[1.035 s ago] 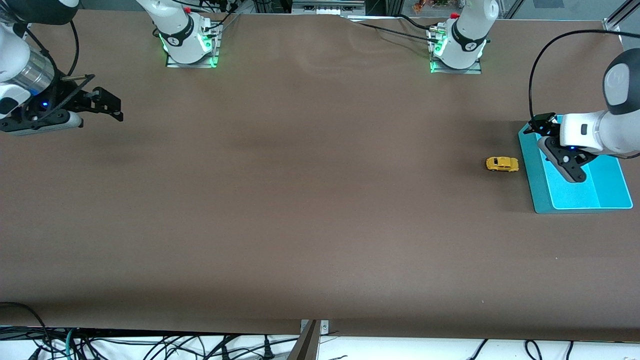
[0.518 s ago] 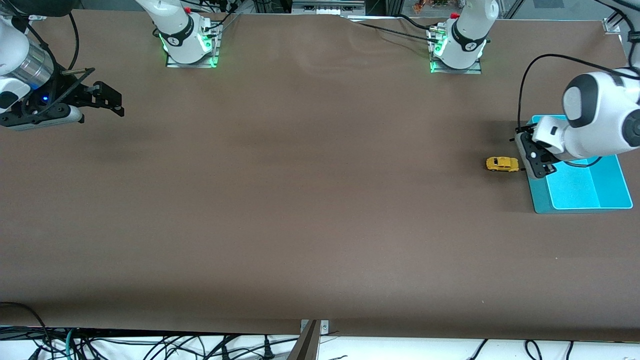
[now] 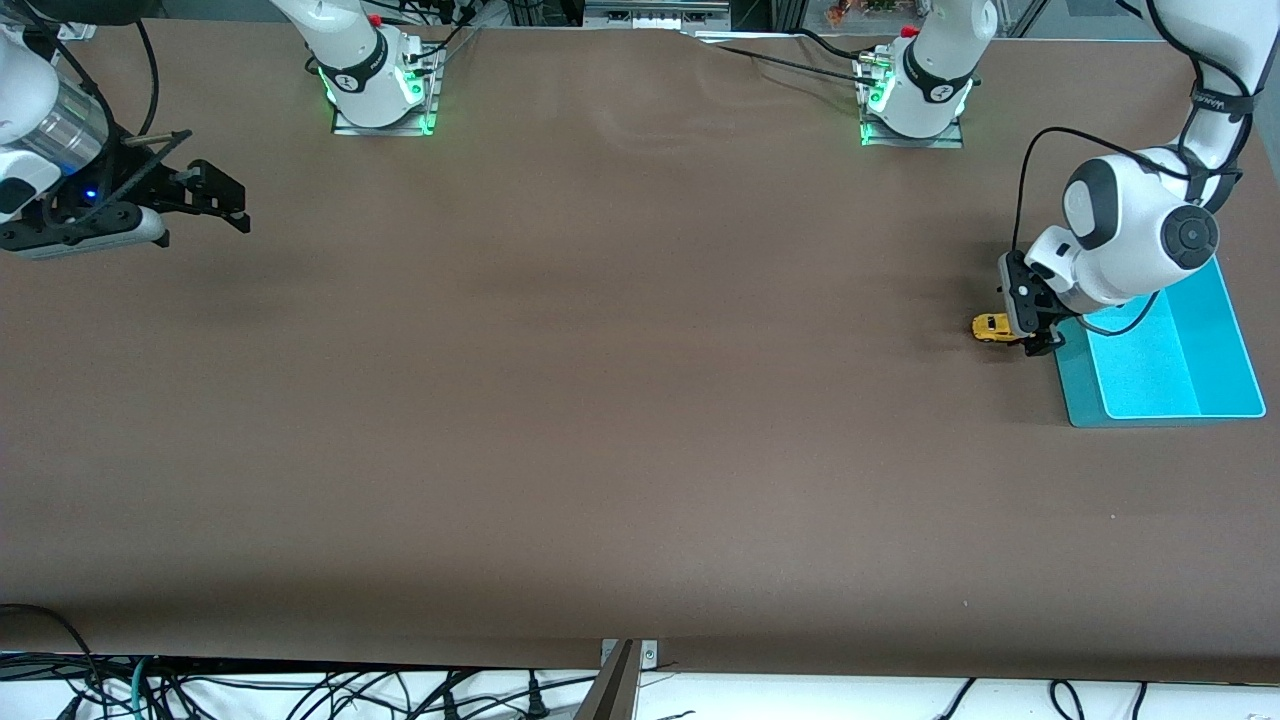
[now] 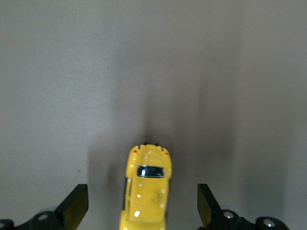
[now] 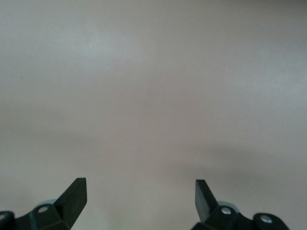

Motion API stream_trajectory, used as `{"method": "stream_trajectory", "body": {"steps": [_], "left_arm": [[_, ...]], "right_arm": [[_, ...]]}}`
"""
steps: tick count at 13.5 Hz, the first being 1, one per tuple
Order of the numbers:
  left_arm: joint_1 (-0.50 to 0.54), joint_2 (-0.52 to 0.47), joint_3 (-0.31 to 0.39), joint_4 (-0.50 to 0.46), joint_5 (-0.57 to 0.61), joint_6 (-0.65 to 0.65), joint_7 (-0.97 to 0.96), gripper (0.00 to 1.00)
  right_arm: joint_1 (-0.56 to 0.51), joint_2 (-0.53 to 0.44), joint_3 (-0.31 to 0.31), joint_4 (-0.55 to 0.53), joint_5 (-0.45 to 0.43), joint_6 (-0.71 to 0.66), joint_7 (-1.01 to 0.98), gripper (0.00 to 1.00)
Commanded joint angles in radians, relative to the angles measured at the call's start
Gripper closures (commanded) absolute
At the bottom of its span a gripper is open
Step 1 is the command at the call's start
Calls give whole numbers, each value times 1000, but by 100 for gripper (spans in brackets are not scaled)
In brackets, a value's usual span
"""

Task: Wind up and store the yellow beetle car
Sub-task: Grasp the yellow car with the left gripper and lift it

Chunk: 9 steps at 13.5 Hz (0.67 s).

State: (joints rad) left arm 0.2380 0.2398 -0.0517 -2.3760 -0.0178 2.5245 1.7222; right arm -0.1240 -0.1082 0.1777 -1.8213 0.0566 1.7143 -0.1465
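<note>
We note the left gripper (image 3: 1032,322) has moved off the shallow turquoise plastic tray (image 3: 1160,400) and now hangs, jaws spread, over the small yellow beetle car (image 3: 991,327) on the brown table (image 3: 600,400), just beside the tray's edge. Right gripper (image 3: 225,205) waits, fingers apart.

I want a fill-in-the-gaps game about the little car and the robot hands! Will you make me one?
1. The car is coloured ____.
2. The car stands on the table beside the ____ tray.
3. The left gripper is over the car with its jaws ____.
4. The right gripper holds ____ and waits at its own end.

Missing words: yellow; blue; open; nothing
</note>
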Motion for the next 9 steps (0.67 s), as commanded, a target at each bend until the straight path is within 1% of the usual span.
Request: {"method": "stream_trajectory", "body": {"steps": [1, 2, 3, 4, 8, 9], "left_arm": [[17, 27, -5, 3, 9, 57, 97, 0], [20, 35, -4, 3, 31, 71, 103, 0], [36, 59, -5, 3, 35, 88, 103, 0], [49, 73, -5, 3, 35, 92, 102, 0], [64, 78, -7, 3, 33, 91, 103, 0], [64, 78, -7, 3, 35, 91, 106, 15]], "right_arm": [[73, 64, -56, 108, -17, -33, 8, 0], [108, 64, -97, 108, -21, -36, 8, 0], [131, 64, -124, 106, -23, -41, 8, 0], [132, 65, -125, 105, -23, -41, 8, 0], [136, 67, -122, 103, -23, -39, 12, 0], [136, 68, -122, 102, -23, -39, 12, 0]]}}
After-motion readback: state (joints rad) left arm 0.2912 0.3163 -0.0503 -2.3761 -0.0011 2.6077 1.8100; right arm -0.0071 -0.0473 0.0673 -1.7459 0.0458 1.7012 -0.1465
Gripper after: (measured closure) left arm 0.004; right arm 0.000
